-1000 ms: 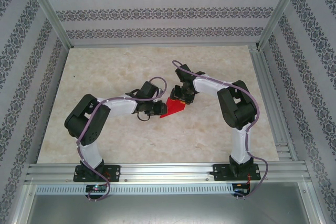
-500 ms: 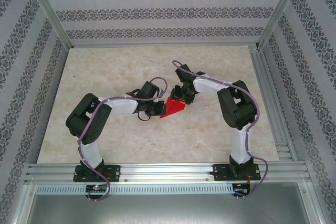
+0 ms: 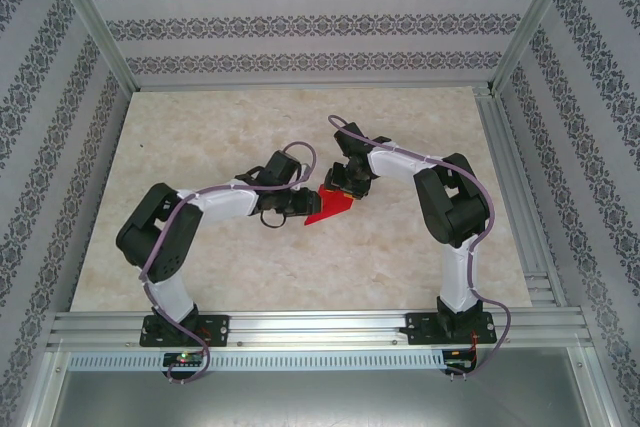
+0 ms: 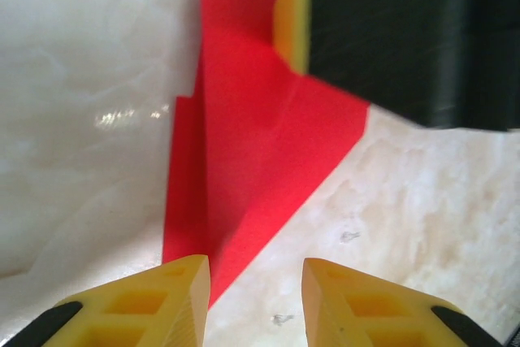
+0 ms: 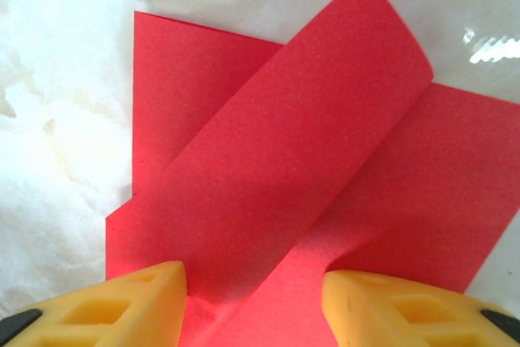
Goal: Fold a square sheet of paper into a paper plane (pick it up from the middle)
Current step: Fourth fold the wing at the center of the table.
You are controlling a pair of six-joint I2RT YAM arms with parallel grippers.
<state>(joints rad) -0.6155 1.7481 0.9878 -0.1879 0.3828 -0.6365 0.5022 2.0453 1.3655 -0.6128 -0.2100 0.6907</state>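
Red paper point(image 3: 331, 206) lies flat on the pale marbled table point(image 3: 200, 137) near its middle, partly folded, with the two grippers meeting over it. From above it reads as a small wedge whose point aims toward the left arm.

The left gripper point(image 3: 298, 210) sits low at that pointed end. In its wrist view the paper point(image 4: 244, 160) narrows to a tip that reaches the inner edge of one yellow finger point(image 4: 166, 302), and the left gripper point(image 4: 256, 286) has its jaws apart with bare table between them — nothing clamped.

The right gripper point(image 3: 345, 185) stands on the wider end. Its wrist view shows the paper point(image 5: 284, 160) with a broad flap folded diagonally across the layer beneath, the flap's base running down between the fingers point(image 5: 134, 306). The right gripper point(image 5: 253, 298) is spread, not pinching; whether the tips press on the sheet I cannot tell.
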